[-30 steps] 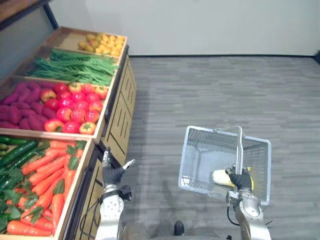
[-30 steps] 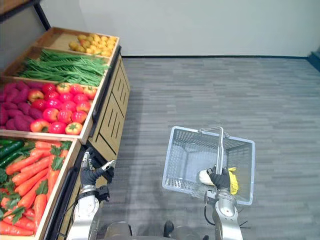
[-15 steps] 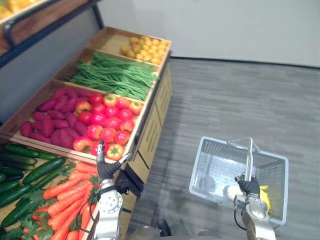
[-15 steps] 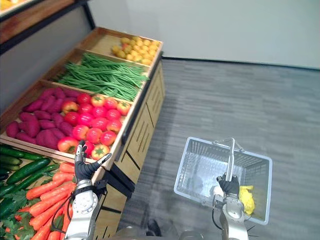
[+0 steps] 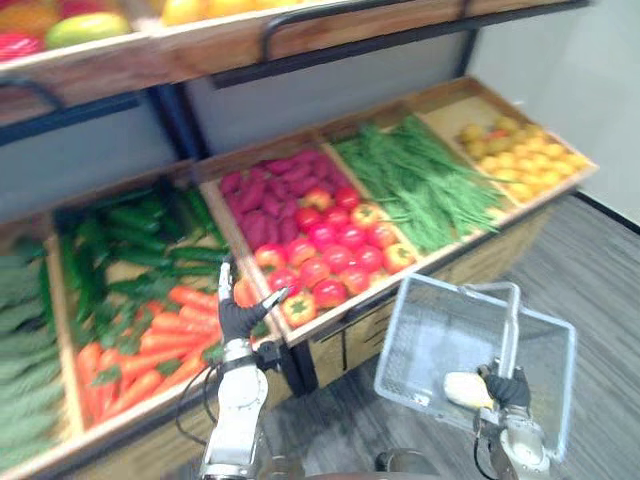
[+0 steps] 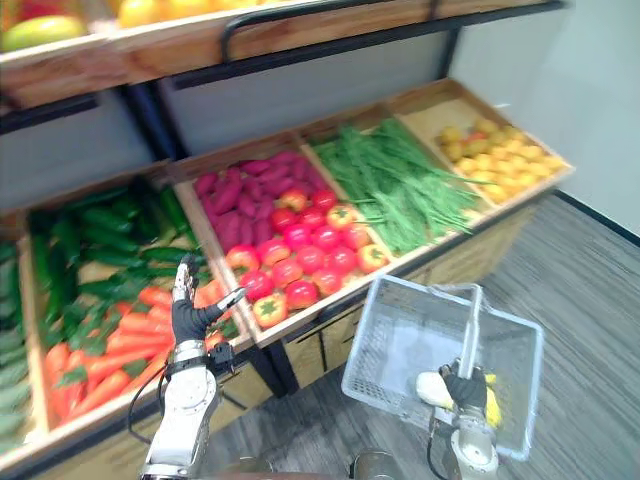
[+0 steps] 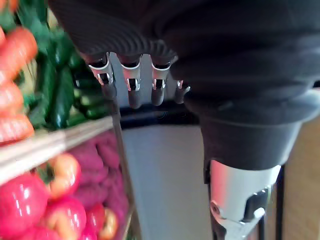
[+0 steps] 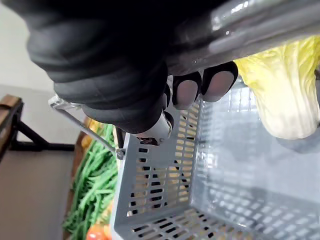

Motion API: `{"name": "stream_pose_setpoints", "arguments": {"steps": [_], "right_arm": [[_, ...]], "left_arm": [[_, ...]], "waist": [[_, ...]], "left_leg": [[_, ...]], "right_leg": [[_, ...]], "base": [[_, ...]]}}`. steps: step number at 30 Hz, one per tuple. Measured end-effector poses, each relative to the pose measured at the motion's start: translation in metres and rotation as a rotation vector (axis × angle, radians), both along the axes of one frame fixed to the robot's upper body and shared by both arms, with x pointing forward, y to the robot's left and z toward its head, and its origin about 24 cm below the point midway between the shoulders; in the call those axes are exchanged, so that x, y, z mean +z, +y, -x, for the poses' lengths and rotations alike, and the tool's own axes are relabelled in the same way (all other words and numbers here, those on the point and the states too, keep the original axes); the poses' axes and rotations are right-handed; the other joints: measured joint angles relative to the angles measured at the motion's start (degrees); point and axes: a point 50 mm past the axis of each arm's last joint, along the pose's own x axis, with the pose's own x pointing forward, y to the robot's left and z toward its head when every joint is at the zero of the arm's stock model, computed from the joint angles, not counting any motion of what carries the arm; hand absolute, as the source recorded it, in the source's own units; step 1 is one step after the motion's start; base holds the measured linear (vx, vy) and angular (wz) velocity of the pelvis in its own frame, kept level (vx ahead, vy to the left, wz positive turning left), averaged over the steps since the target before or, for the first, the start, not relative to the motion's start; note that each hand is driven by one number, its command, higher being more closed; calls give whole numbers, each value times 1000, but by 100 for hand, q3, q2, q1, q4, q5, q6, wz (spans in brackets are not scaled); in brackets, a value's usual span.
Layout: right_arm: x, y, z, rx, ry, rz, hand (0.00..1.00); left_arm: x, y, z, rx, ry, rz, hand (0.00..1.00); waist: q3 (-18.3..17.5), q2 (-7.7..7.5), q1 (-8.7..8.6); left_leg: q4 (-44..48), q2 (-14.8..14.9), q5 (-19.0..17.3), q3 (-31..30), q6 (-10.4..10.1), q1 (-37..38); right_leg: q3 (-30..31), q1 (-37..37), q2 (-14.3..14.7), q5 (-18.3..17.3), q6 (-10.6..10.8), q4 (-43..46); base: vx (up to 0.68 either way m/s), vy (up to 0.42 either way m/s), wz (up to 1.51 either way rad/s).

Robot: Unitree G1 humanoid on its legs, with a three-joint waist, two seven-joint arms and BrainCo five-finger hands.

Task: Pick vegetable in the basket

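Note:
My right hand (image 5: 508, 388) is shut on the metal handle (image 8: 260, 22) of a grey basket (image 5: 430, 340) that hangs in front of the produce stand. A pale yellow-green cabbage (image 8: 285, 95) lies inside the basket by the hand. My left hand (image 5: 243, 315) is raised and open, fingers (image 7: 131, 85) straight, with nothing in it. It hovers at the stand's front edge, between the carrots (image 5: 150, 345) and the tomatoes (image 5: 330, 245).
The slanted stand also holds cucumbers (image 5: 130, 235), purple sweet potatoes (image 5: 265, 195), green beans (image 5: 420, 185) and small yellow fruit (image 5: 520, 150) at the far right. An upper shelf (image 5: 200, 30) with a dark rail overhangs the bins. Grey floor lies to the right.
The whole picture has swung toward the stand, so the camera moved. My left hand now shows higher, before the carrot and tomato bins. The right hand still holds the basket.

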Motion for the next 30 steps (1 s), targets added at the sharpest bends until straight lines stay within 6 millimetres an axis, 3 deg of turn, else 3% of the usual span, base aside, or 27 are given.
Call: {"name": "stream_pose_setpoints", "arguments": {"steps": [3, 7, 10, 16, 21, 30], "right_arm": [[-2, -2, 6, -26, 11, -8, 100], [-4, -1, 6, -26, 15, -16, 100], [-11, 1, 5, -5, 33, -40, 100], [-24, 10, 6, 56, 80, -87, 100], [-28, 12, 5, 80, 88, -99, 100], [-14, 11, -24, 166, 5, -38, 100]], "left_arm": [[0, 9, 0, -5, 14, -59, 0], [-1, 21, -4, 24, 39, -135, 0], [-11, 31, -5, 31, 103, -195, 0], [-23, 56, -21, 38, 210, -314, 0], [-29, 66, -32, 35, 271, -364, 0], [1, 64, -80, -29, 247, -665, 0]], "waist": [[-4, -28, -15], [-55, -28, -24], [-93, -77, -25], [-171, -186, -293], [-168, -188, -334], [173, -249, -528]], "left_leg": [[-228, 33, 197, 406, -222, 46], [-822, -31, 586, 754, -291, 175], [-1167, -64, 855, 968, -315, 378], [-1747, -218, 1207, 999, -307, 526], [-1919, -237, 1264, 1125, -309, 534], [-2243, -221, 1548, 1189, -298, 285]], "right_leg": [[-45, 102, -138, -105, 89, -118], [313, 100, -66, 140, 108, -578], [472, 127, -50, 318, 140, -772], [596, 96, -29, 515, 216, -1023], [794, -78, 10, 525, 216, -1016], [955, -523, 115, 615, 147, -984]], "base": [[-92, 62, 52], [-40, 52, 6], [19, 54, -31], [65, 29, -5], [33, 1, -15], [-22, -7, -5]]}}
